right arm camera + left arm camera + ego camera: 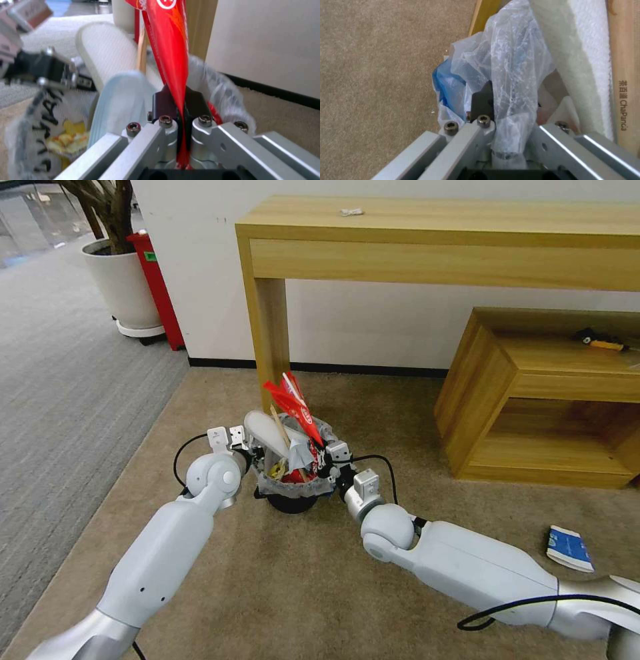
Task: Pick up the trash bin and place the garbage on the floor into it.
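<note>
Right now the trash bin (293,493) sits on the beige floor (280,593) just in front of the wooden table's leg (270,327), w/ both arms reaching in from either side. Left gripper (243,447) is at the bin's left rim; in the left wrist view its fingers (482,101) are pinched on the crinkled bag liner (506,75) w/ the blue edge (448,87) just beside, so it's clamped on the bin's rim. Right gripper (327,455) is at the right rim, jaws closed narrow on a long red wrapper (170,57) that stands up out of the bin, tilted toward the table. Bin is stuffed: a white slipper (265,432) sticks up on the left side, a wooden stick (285,437) leans between slipper & red wrapper, a yellow wrapper (71,138) lies lower inside, plus a white bag w/ black lettering (43,120). Can't tell what else is underneath. On the floor well apart from the bin, to the robot's right near the right forearm, lies a blue-white carton (569,548). Behind, a low wooden shelf unit (533,393) stands below the right part of the table. A small white scrap (351,211) rests on the tabletop. Far left, a white plant pot (123,287) & red box (157,290) stand by the wall on the grey striped carpet (60,380).
</note>
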Controlling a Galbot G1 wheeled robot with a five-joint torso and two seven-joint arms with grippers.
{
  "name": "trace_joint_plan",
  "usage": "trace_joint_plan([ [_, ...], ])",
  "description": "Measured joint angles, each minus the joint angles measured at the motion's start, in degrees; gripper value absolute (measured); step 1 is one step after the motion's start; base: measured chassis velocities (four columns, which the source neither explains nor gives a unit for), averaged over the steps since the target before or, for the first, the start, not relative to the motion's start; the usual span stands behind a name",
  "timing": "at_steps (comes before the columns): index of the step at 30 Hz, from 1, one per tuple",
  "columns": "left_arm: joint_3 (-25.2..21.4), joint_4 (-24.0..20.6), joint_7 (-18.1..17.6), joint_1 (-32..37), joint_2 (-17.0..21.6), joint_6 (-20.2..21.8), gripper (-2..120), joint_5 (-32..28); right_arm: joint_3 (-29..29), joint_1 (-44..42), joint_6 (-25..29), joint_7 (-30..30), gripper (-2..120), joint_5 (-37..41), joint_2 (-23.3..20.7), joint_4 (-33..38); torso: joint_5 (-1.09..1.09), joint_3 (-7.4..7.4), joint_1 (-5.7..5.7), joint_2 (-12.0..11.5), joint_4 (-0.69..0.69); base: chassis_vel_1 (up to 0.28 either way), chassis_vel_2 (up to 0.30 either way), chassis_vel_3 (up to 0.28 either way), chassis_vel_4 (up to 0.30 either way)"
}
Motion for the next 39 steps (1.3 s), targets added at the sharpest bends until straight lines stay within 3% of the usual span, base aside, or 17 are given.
trace_joint_plan([
  [16, 0.9, -3.9, -1.6, -0.3, 0.5, 0.6, 0, -2.7, 0.9, -2.9, 1.0, 0.0, 0, -2.3, 1.4, -2.8, 0.00, 0.00, 0.00, 0.0, 0.00, 0.000, 0.000, 0.000, 0.000],
  [23, 0.8, -4.5, -1.8, 0.2, 0.6, 0.7, 0, -2.9, 1.0, -3.4, 0.5, 0.2, 23, -2.6, 1.8, -3.1, 0.00, 0.00, 0.00, 0.0, 0.00, 0.000, 0.000, 0.000, 0.000],
  [39, 0.5, -1.5, -1.2, 0.2, 0.4, 0.6, 0, -2.3, 2.2, -3.2, 0.7, 1.4, 81, -2.7, 2.1, -2.6, 0.00, 0.00, 0.00, 0.0, 0.00, 0.000, 0.000, 0.000, 0.000],
])
